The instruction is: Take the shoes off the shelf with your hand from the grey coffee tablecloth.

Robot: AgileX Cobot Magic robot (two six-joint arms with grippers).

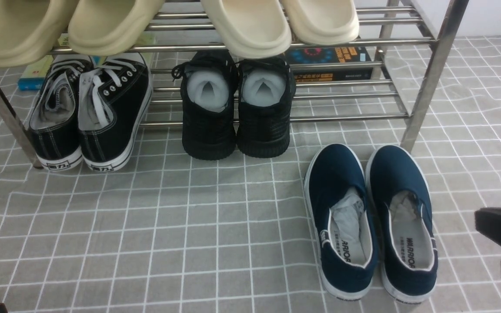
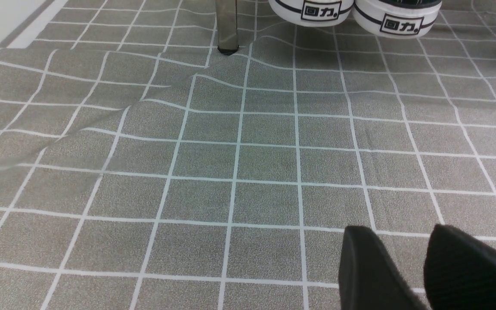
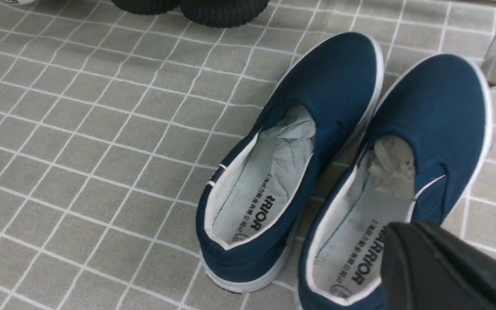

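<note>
Surface: grey-brown white-gridded tablecloth [image 1: 215, 243] | navy canvas slip-on shoes [image 1: 370, 221] already off the metal-bar shelf [image 1: 429, 82], resting on cloth | right end effector [image 3: 441, 267] closed, empty | left end effector [image 2: 424, 271] parted | seemingly done.

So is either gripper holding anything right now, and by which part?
Nothing is held. The right gripper is shut and empty above the navy shoes, which sit on the cloth. The left gripper is open over bare cloth.
</note>
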